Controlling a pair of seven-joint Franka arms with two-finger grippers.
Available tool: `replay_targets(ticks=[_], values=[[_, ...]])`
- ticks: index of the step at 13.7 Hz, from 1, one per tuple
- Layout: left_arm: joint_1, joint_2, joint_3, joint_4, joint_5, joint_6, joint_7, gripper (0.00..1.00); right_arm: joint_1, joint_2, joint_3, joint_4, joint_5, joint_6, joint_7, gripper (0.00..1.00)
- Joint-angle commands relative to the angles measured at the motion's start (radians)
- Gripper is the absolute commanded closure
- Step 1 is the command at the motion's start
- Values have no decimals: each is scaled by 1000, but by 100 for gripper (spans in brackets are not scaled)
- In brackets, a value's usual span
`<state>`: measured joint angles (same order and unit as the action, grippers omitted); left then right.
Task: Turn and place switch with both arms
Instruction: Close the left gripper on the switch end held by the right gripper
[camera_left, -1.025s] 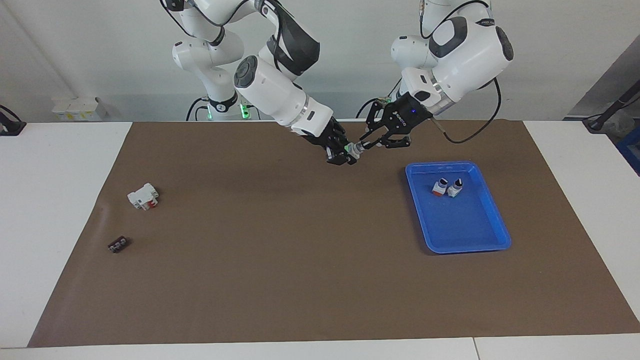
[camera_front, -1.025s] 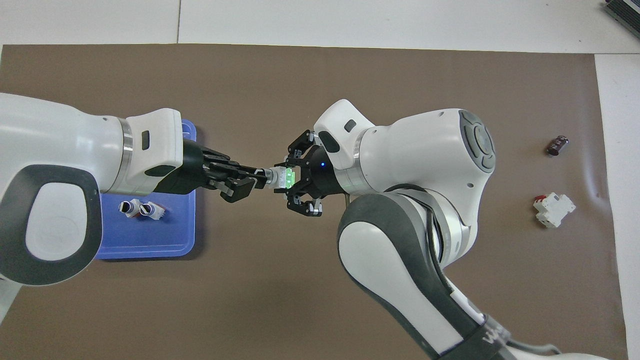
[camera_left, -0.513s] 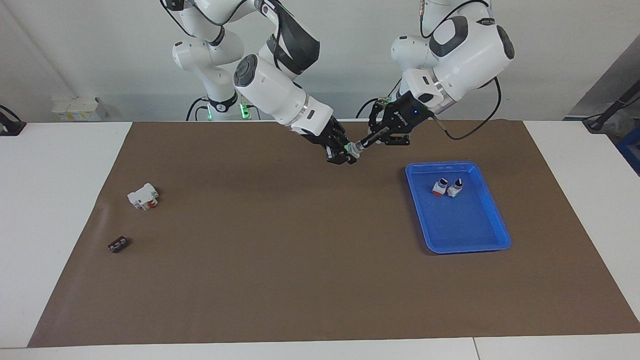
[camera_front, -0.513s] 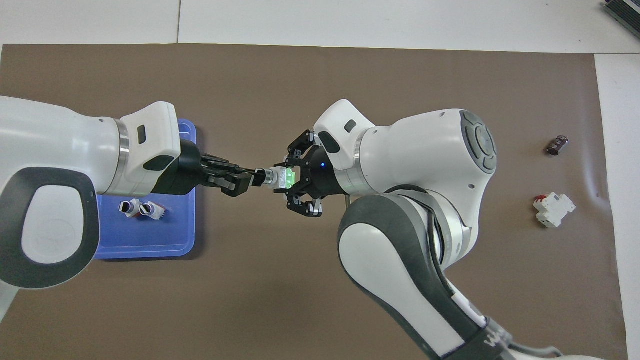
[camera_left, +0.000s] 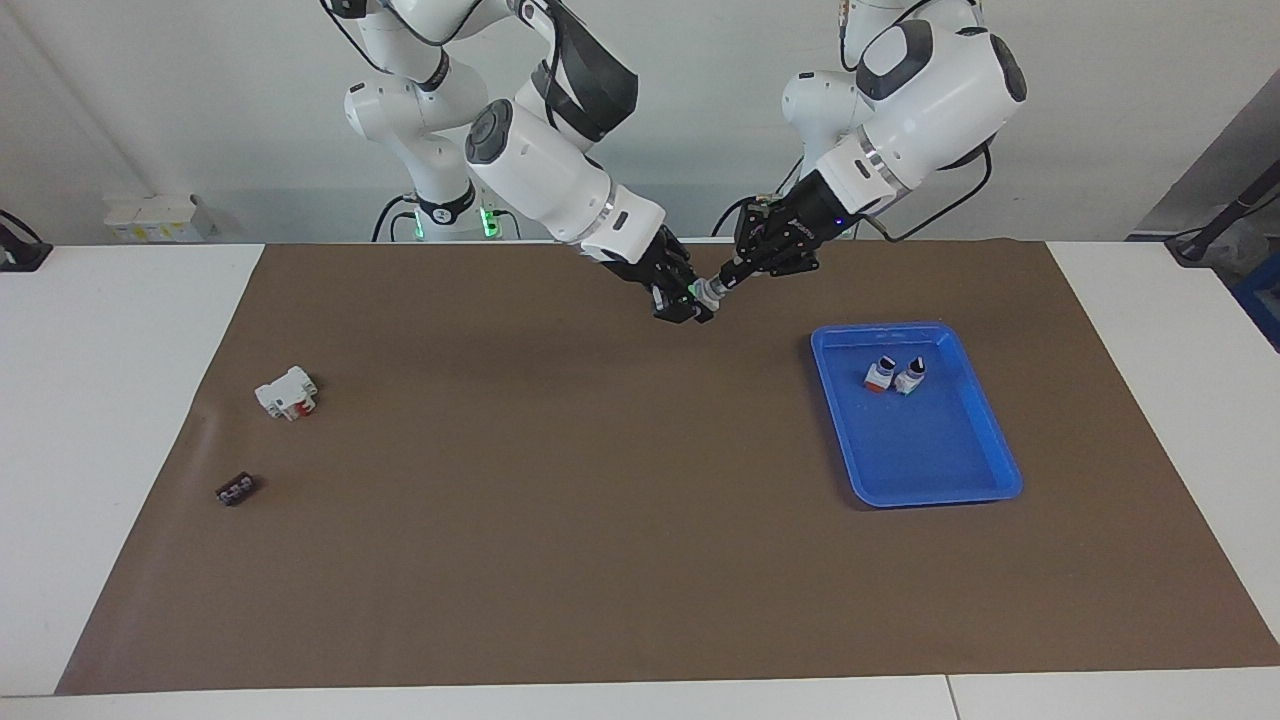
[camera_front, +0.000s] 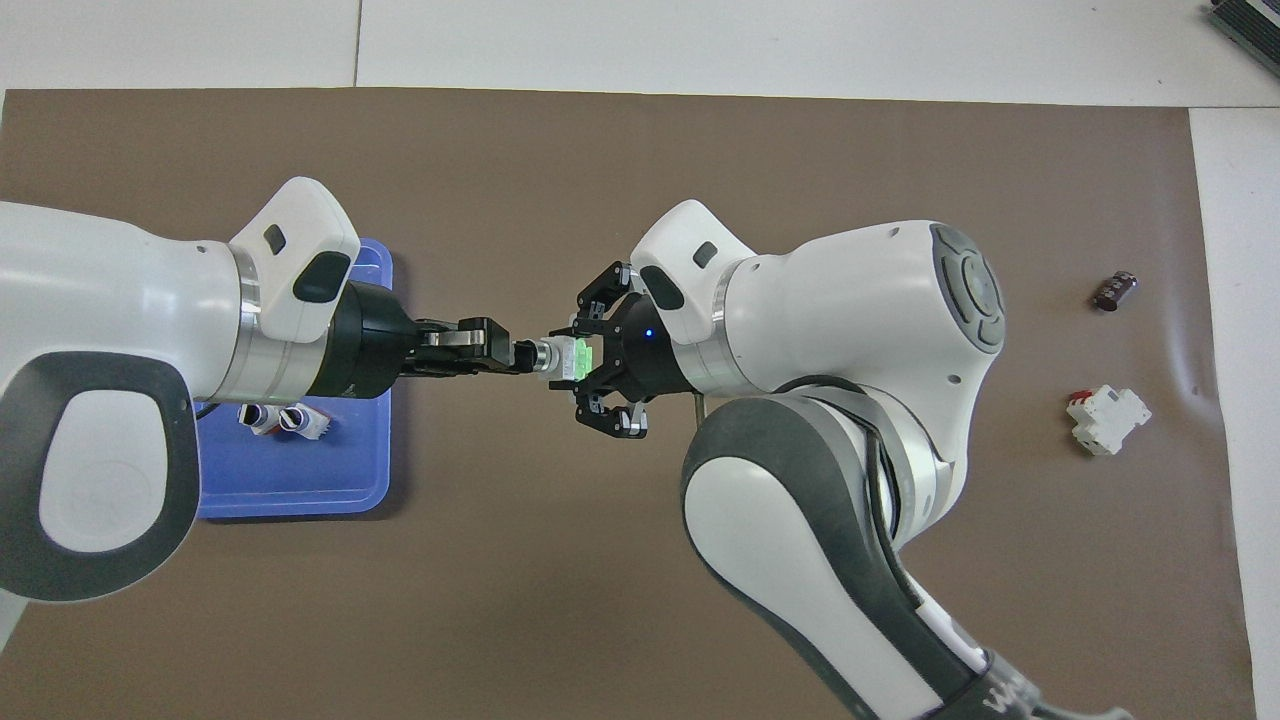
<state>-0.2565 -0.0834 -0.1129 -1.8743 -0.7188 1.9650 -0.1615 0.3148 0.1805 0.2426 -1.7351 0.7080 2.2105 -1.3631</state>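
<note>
Two white robot arms meet above a brown mat (camera_left: 560, 520), upper centre of the facing frame, sharing one small switch (camera_left: 703, 292) held in the air. The right gripper (camera_left: 685, 303), coming in from the upper left of that frame, is clamped on the switch's green end. The left gripper (camera_left: 728, 279), coming in from the upper right, is pinched narrowly on the black knob tip. In the overhead frame the switch (camera_front: 560, 357) sits mid-frame, lying level between the left gripper (camera_front: 512, 353) and the right gripper (camera_front: 592, 385). Nothing lies on the mat directly under the switch. A blue tray (camera_left: 950, 470) sits at right of the facing frame, holding two similar switches (camera_left: 895, 374) side by side; the left arm covers part of the tray (camera_front: 290, 480) overhead. At lower left of the facing frame lie a white-and-red block (camera_left: 286, 392) and a small dark part (camera_left: 235, 489), well apart from the grippers.
</note>
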Motion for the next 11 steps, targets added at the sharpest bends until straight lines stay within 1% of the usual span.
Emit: replay_targets(ticks=[1, 3, 5, 11], values=[[-23, -42, -47, -19, -21, 11, -241, 100, -2, 4, 11, -11, -12, 26, 41, 100], [-21, -41, -50, -14, -27, 12, -283, 100, -2, 4, 9, -11, -12, 24, 41, 100], [-21, -39, -50, -9, -28, 15, -424, 100, -2, 4, 9, -12, -12, 24, 41, 100], [-21, -36, -50, -2, -30, 14, -752, 100, -2, -4, 9, -12, -15, 21, 39, 100]])
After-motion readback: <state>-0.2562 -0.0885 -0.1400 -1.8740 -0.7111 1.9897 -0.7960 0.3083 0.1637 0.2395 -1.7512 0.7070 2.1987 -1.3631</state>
